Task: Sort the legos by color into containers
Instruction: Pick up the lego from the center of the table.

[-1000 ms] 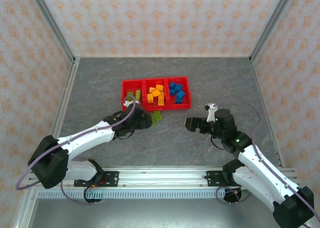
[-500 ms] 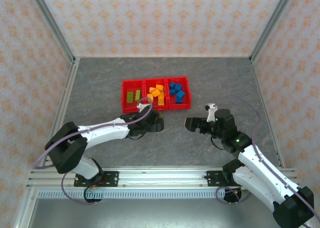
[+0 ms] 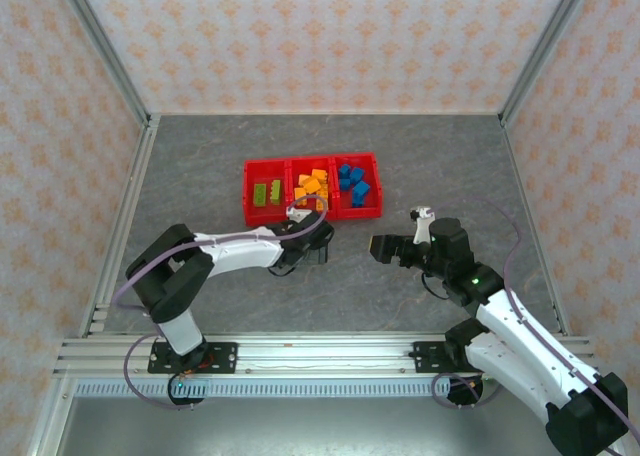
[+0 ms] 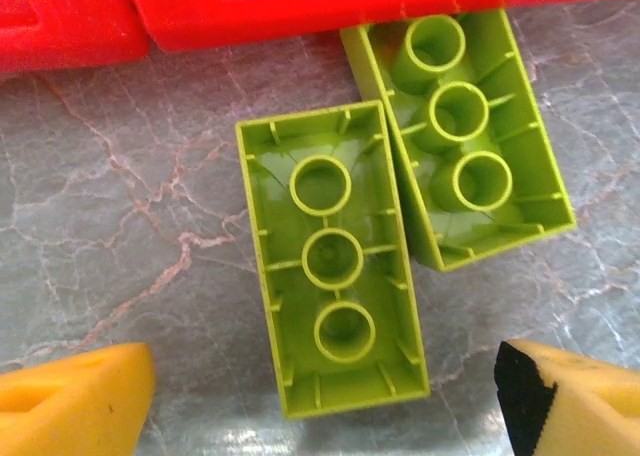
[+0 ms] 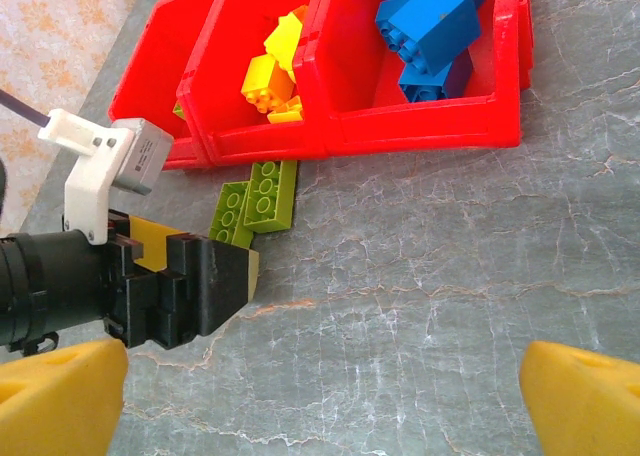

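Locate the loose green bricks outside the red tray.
In the left wrist view, the two lime-green plastic bricks lie side by side on the grey marbled table, just in front of the red plastic tray's near wall, beneath the open left pincer.

2 white arms [image 3: 228, 252] with black joints [image 3: 172, 276], each trailing a lilac cable [image 3: 130, 281]. Black left claw [image 3: 322, 244], yellow foam pads [image 4: 70, 401]; behind it a white-bracketed silver camera box [image 5: 140, 156].

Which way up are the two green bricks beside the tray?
Upside down: both green bricks show hollow undersides with round tubes.
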You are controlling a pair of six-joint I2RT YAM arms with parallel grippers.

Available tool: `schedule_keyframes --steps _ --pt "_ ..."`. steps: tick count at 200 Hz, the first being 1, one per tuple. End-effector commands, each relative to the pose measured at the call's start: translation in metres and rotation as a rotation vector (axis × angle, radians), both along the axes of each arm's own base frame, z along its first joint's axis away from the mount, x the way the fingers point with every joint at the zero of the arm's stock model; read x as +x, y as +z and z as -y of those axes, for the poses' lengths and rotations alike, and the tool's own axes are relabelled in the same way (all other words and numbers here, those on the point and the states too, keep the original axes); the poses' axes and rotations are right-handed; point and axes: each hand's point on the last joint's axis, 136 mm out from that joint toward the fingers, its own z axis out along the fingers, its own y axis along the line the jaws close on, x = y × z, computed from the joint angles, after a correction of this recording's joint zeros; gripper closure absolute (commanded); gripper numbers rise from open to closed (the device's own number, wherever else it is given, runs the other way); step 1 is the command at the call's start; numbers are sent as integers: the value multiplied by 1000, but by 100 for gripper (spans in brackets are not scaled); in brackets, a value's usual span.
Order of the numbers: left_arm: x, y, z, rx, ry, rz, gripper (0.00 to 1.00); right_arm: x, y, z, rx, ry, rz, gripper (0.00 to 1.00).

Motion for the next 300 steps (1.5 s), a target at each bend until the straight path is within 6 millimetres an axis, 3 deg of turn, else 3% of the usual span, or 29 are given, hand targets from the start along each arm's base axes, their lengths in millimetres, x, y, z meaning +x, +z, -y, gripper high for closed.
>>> schedule_keyframes --steps 1,28,59,100,172,219,300 --pt "7 3 -14 110 23 27 10 1 0 2 -16 -5 12 0" --pt "11 2 -22 140 34 48 11 1 0 2 -17 -6 12 0" --pt "15 -2 -30 131 39 34 26 1 0 2 -15 -5 13 0" --pt "25 1 -42 109 60 40 32 0 1 1 -12 -1 15 0" --pt "46 -3 -33 62 -3 44 37 1 1 1 -12 -2 14 0" --pt "56 -11 -35 55 14 44 46 1 1 1 -13 -3 16 0" --pt "31 -13 -39 -28 18 23 68 1 0 1 -14 -5 12 0"
